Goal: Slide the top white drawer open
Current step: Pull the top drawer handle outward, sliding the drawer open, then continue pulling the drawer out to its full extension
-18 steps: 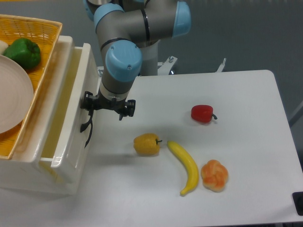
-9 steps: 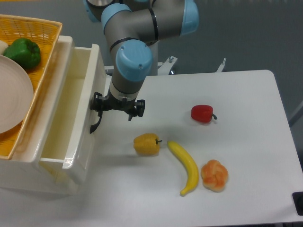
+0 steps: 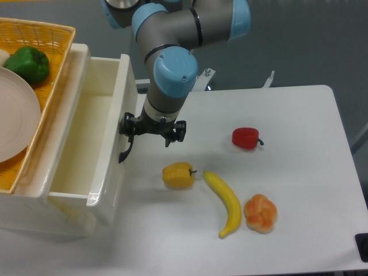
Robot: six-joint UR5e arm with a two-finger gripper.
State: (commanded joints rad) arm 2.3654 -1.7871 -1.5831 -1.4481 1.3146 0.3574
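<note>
Nearest the camera, on the white table (image 3: 299, 172), an orange knobbly fruit (image 3: 261, 213) lies just beside the lower end of a banana (image 3: 225, 202). The banana's upper end comes close to a yellow bell pepper (image 3: 177, 175). Farther back and to the right, well apart from these, sits a red bell pepper (image 3: 246, 138).

At the left, the top white drawer (image 3: 86, 144) stands pulled well out of its cabinet, its deep pale interior showing. Its front panel faces the table's middle, with the curved black handle (image 3: 125, 150) on that face.

The tool (image 3: 152, 129) hangs at the drawer front, above the yellow pepper, its black fingers reaching down at the handle's upper end. Whether the fingers are pressed onto the handle or merely hooked about it, I cannot tell from this angle. The grey arm with blue joints (image 3: 172, 57) rises behind it.

Farthest back at the left, atop the cabinet, a yellow wicker basket (image 3: 52, 46) holds a green bell pepper (image 3: 29, 63) and a white plate (image 3: 17, 115).
</note>
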